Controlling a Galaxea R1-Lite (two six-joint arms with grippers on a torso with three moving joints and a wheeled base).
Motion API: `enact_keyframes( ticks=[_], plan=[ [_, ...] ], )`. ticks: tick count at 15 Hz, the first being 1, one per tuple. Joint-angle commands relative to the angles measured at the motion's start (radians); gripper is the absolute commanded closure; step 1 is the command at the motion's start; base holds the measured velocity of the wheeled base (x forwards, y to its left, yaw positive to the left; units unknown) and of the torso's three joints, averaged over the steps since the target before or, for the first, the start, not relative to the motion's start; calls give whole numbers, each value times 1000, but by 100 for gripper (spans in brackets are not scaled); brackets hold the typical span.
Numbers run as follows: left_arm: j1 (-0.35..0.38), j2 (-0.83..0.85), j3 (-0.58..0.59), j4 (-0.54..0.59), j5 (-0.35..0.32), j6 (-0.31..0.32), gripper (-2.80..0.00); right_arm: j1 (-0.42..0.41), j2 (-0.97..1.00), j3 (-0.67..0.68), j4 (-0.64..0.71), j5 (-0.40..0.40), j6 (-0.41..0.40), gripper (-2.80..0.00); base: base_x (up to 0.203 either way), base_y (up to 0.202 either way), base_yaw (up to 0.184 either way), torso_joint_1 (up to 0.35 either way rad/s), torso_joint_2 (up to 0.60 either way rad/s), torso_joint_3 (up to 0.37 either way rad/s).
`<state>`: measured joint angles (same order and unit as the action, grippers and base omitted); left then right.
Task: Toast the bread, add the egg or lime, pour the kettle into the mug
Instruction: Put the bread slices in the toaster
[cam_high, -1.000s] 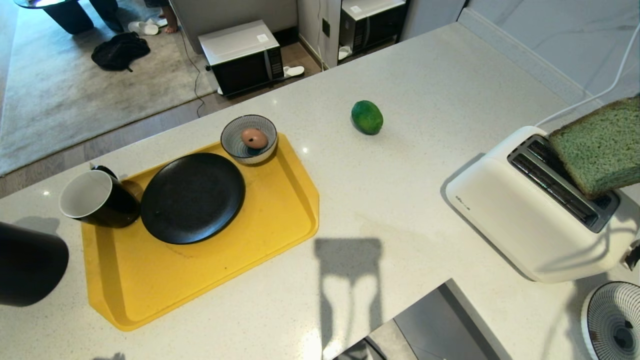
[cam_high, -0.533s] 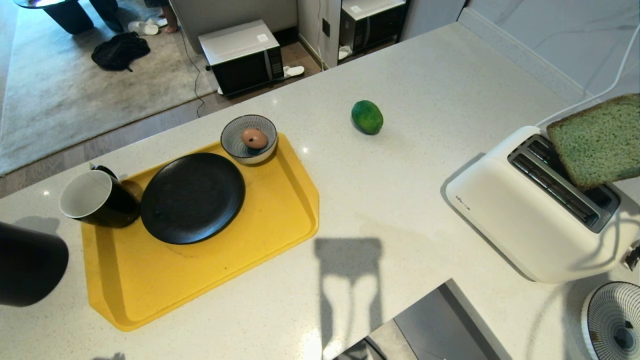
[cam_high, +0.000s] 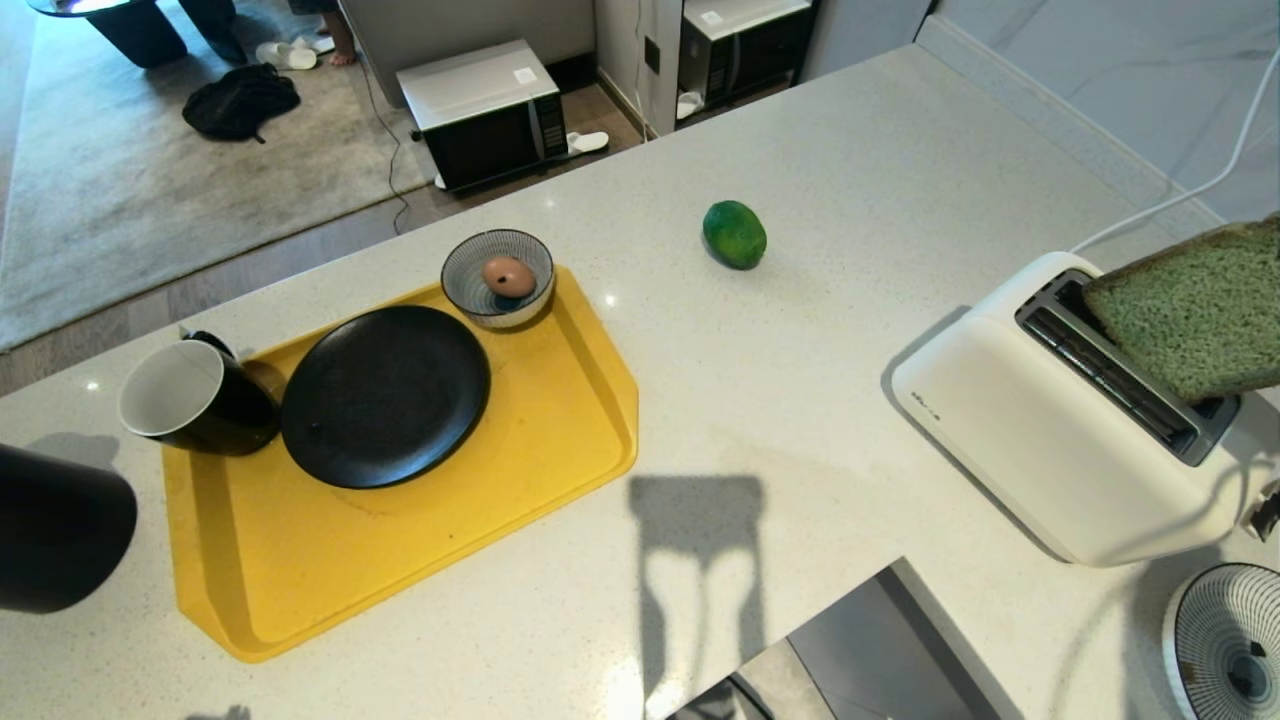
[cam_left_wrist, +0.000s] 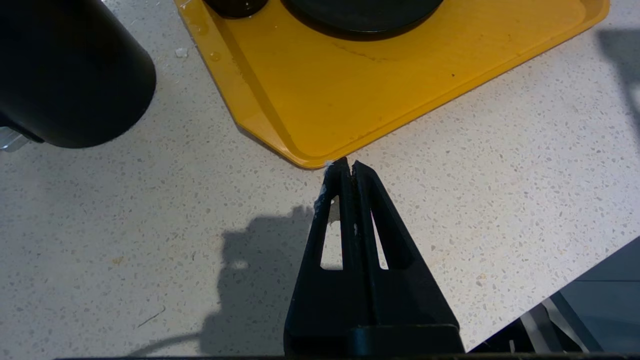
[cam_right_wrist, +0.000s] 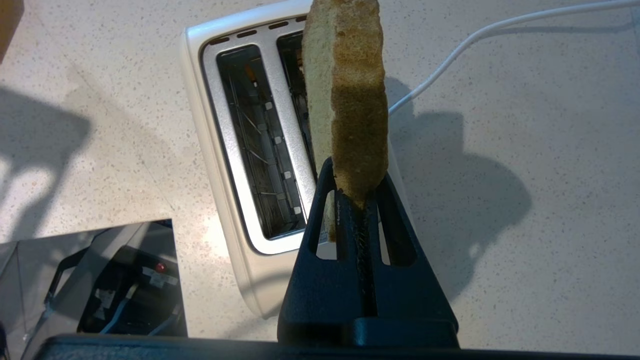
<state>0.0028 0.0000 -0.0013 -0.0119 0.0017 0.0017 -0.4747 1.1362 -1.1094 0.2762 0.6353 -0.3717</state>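
Note:
The bread (cam_high: 1195, 310), a pale green slice with a brown crust, hangs tilted over the slots of the white toaster (cam_high: 1040, 440). In the right wrist view the bread (cam_right_wrist: 350, 100) shows edge-on above the toaster (cam_right_wrist: 240, 150), with my right gripper (cam_right_wrist: 352, 175) shut on its lower corner. The lime (cam_high: 734, 234) lies on the counter. The egg (cam_high: 508, 276) sits in a striped bowl (cam_high: 470, 290). The black mug (cam_high: 190, 400) stands on the yellow tray (cam_high: 420, 560). The kettle (cam_high: 55, 530) is at the far left. My left gripper (cam_left_wrist: 349, 165) is shut and empty by the tray corner (cam_left_wrist: 310, 155).
A black plate (cam_high: 385, 395) lies on the tray. A second striped bowl (cam_high: 1225, 640) sits in front of the toaster at the right. The toaster's white cable (cam_high: 1180, 195) runs back to the wall. The counter has a cut-out edge (cam_high: 860, 640) at the front.
The bread has turned and dropped slightly over the toaster slots, its near corner shifting a little right. Nothing else has moved.

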Motion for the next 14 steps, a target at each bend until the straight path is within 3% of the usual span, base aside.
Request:
enact_keyframes(
  ticks=[1, 11, 14],
  plan=[
    [0, 0, 0, 0, 0, 0, 0, -1, -16, 6, 1, 4, -4, 0, 0, 0, 0, 0, 0, 0],
    [0, 0, 1, -1, 0, 0, 0, 1, -31, 92, 1, 17, -128, 0, 0, 0, 0, 0, 0, 0],
    [0, 0, 0, 0, 1, 0, 0, 1, -23, 94, 1, 17, -130, 0, 0, 0, 0, 0, 0, 0]
  ],
)
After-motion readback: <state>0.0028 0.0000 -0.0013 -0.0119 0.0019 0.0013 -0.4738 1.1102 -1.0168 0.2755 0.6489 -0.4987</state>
